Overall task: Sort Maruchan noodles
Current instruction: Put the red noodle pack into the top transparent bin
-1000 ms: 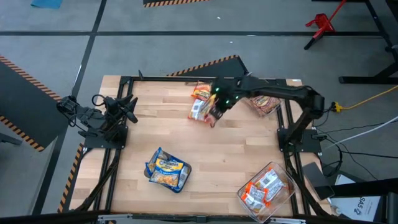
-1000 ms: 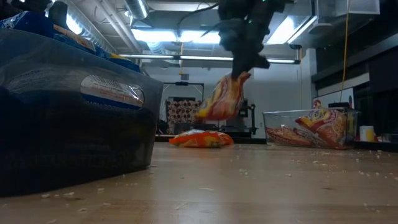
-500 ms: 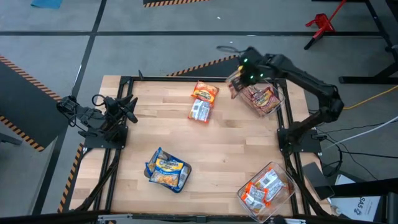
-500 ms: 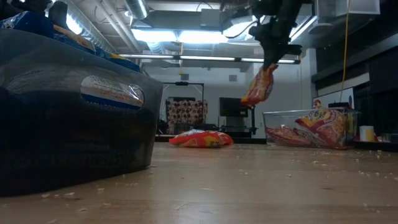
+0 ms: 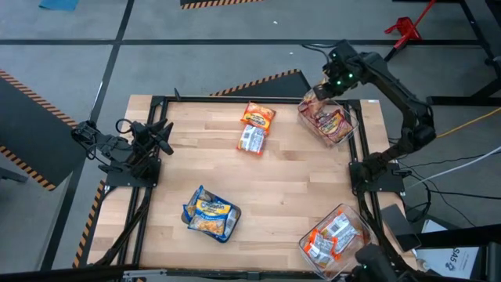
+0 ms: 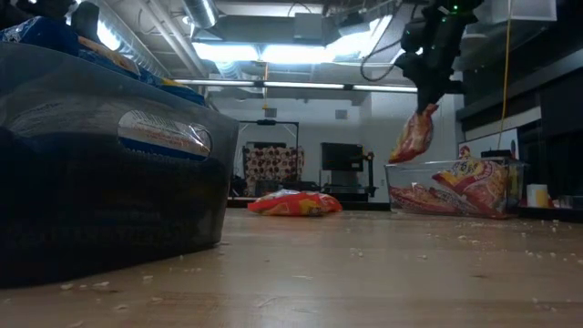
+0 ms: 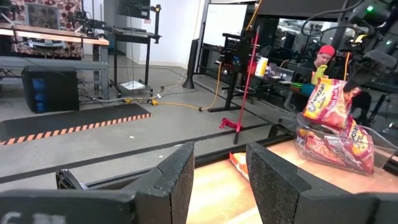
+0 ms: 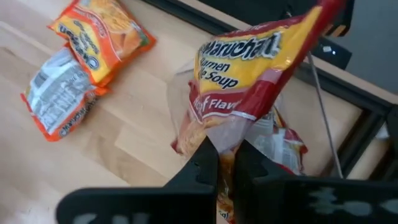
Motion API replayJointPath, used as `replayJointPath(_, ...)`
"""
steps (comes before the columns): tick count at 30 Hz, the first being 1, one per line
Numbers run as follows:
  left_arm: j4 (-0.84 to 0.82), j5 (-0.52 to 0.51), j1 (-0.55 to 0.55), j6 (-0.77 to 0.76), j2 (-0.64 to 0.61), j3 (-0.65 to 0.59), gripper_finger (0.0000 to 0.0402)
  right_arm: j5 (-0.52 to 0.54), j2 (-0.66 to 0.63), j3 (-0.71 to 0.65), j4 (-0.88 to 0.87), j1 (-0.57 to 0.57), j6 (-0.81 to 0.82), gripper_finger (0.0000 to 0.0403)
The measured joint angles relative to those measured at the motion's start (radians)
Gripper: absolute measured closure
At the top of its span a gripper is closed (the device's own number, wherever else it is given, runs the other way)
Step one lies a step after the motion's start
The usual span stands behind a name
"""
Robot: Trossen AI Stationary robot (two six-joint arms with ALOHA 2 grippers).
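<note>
Maruchan noodles: sorted in part; one dark red packet (image 8: 249, 81) hangs from my right gripper, other packets lie on the bench or in bins.
Left gripper (image 5: 160, 135): parked over the bench's left edge, fingers (image 7: 168, 180) standing apart with nothing between them.
Blue-yellow packets (image 5: 210, 214): heaped in a bin near the bench's front edge, left of middle.
Orange-red packets (image 5: 255, 125): two lie loose on the bench near the back edge, one face up, one showing its silvery back; nothing is touching them.
What has changed: a second ago I was holding the dark red packet low over the bench beside those two loose packets; I have since lifted it and swung it rightward to the back right corner.
Right gripper (image 5: 316, 94): fingers pinched shut on the packet's edge, held above the red bin (image 5: 350, 129) at the back right corner, which already holds matching packets.
Front right bin (image 5: 362, 235): holds orange-red packets.
Meaning for the task: I judge the carry is done and only the drop is left; then the two loose packets need sorting.
</note>
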Motion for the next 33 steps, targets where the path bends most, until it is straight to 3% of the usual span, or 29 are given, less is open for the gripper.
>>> replayJointPath(7, 0.000, -0.004, 0.000, 0.000, 0.000, 0.000, 0.0262, -0.064, 0.005, 0.000, -0.032, -0.035, -0.080, 0.0403)
replayJointPath(15, -0.002, -0.004, 0.000, 0.000, 0.000, 0.000, 0.0262, -0.002, 0.038, -0.001, -0.082, -0.035, -0.160, 0.0403)
replayJointPath(33, -0.002, -0.009, 0.000, 0.000, 0.000, 0.000, 0.0262, -0.009, 0.105, -0.007, -0.074, -0.034, -0.299, 0.0402)
